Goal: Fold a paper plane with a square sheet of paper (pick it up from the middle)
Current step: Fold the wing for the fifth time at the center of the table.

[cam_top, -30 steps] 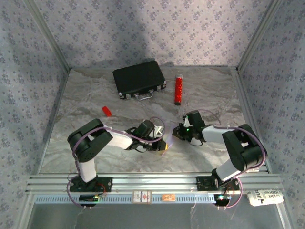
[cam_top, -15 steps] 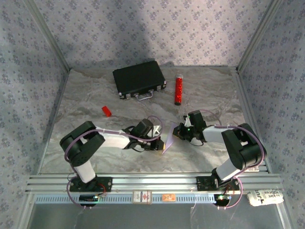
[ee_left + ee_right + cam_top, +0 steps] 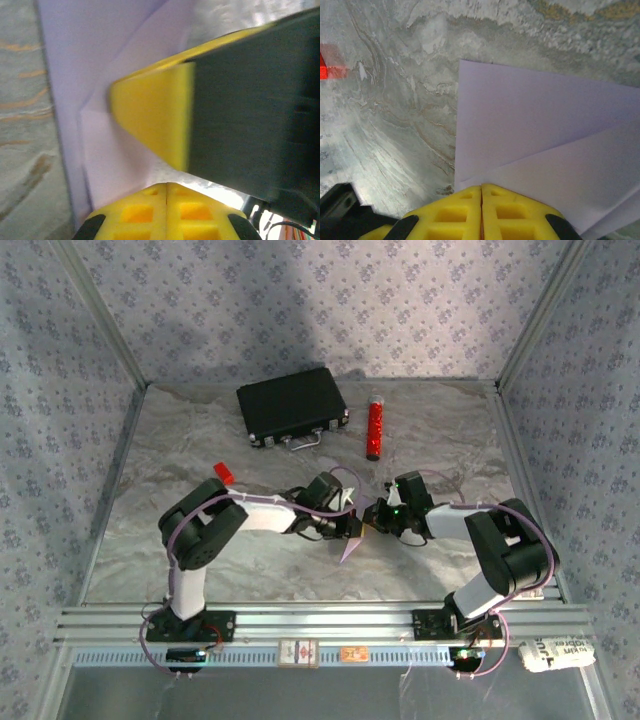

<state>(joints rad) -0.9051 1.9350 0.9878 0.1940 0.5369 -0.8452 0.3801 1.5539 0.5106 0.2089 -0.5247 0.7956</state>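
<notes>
Right fingers clench the creased square sheet of paper (image 3: pixel 350 542) while the shut left fingers slide along it, mid counter (image 3: pixel 450 440); probably light, floppy, tear-prone, best pinched along folded edges.

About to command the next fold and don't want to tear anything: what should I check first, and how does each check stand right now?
1. Right jaws shut on the folded paper: ok.
2. Left jaws shut, with the paper running under them: ok.
3. Room between the two arms' jaws: not ok, they crowd almost together at the paper.
4. Paper's lower tip clear of the table: cannot tell.
5. Red block, black case and red cylinder away from the work spot: ok.
</notes>
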